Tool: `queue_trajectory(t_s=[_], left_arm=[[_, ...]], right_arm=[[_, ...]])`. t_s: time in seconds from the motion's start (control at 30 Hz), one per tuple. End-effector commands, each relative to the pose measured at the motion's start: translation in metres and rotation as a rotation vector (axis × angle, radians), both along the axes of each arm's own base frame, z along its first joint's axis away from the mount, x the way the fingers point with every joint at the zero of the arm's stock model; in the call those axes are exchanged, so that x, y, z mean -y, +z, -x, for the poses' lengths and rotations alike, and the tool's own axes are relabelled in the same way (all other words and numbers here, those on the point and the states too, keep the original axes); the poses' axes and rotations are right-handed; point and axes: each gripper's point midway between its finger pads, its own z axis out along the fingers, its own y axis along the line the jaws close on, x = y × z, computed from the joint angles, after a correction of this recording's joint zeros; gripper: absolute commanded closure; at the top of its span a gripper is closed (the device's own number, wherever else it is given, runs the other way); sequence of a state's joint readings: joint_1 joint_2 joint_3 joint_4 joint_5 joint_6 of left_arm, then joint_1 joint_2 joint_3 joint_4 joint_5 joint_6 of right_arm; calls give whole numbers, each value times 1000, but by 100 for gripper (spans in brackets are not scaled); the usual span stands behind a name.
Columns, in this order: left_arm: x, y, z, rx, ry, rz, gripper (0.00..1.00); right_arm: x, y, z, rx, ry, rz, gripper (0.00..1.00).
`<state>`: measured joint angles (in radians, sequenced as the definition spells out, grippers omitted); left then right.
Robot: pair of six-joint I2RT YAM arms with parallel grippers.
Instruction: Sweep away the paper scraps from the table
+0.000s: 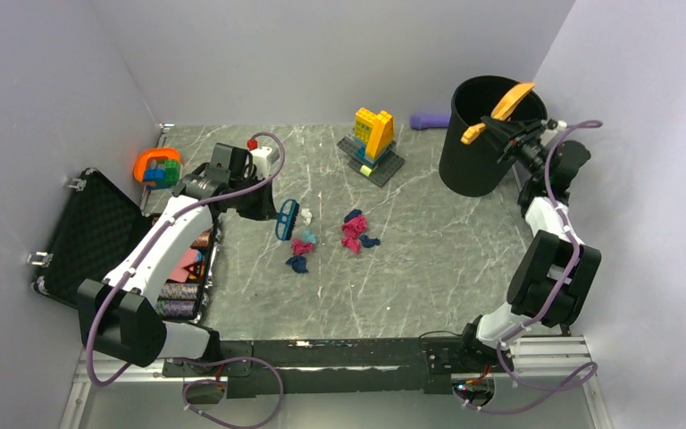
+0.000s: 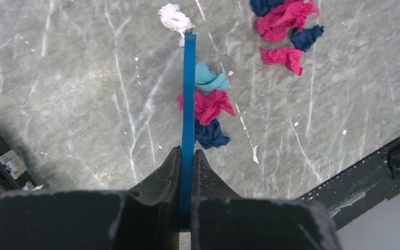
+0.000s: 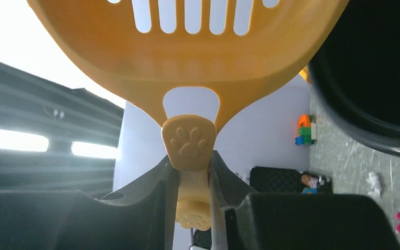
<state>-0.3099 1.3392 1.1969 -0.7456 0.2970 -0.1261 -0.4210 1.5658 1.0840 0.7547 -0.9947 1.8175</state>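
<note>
Nearest the lens, the left gripper (image 2: 188,153) has its fingers pressed together on a slim blue hand brush (image 2: 189,94). The brush is held edge-on, so the blade runs straight out ahead of the fingertips like a rake. Under it spreads the table (image 1: 447,259), a dark marble-veined slab that fills the scene. At the far side, a tall black bin (image 1: 473,152) stands just below the right gripper (image 3: 190,161). That gripper clamps the paw-print handle of an orange slotted scoop (image 3: 187,52) and holds it high at the bin's rim, seemingly parked where a load would be tipped out.

The paper scraps (image 1: 302,250) lie in two loose clusters. A teal, a magenta and a dark blue wad sit touching or just beside the blade on its right, a little ahead of the left fingertips. A white wad lies at the brush's tip. A second magenta and dark blue bunch sits farther ahead and to the right, well apart from the scoop. The brush stands on the side of the scraps away from the bin. That looks like the start of a push towards it, with most of the sweeping yet to do.
</note>
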Motion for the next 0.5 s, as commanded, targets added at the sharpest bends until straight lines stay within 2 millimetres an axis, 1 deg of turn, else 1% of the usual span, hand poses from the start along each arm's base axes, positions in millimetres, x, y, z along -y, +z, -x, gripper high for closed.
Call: queue_trajectory(t_s=[0.0,0.1,0.17,0.23,0.33,0.37,0.4,0.47], left_arm=[[-12,20,-12,78,77,-35,100],[-17,25,-16,103,103,-49,100],[-19,28,-17,120,116,-52,100],[-22,31,-19,131,136,-59,100],[-29,33,-22,138,183,-78,100],[-31,35,-23,142,197,-85,100],[-33,35,-24,143,209,-91,100],[-36,38,-25,154,234,-97,100]], right_arm=[[-2,-5,16,26,-30,-59,100],[-3,-20,18,-8,-40,-36,100],[-5,-21,18,-11,-40,-6,100],[-6,-14,17,16,-35,46,100],[-13,0,12,30,-13,139,100],[-18,11,11,54,-8,192,100],[-23,17,10,66,-6,243,100],[-41,23,10,83,6,361,100]])
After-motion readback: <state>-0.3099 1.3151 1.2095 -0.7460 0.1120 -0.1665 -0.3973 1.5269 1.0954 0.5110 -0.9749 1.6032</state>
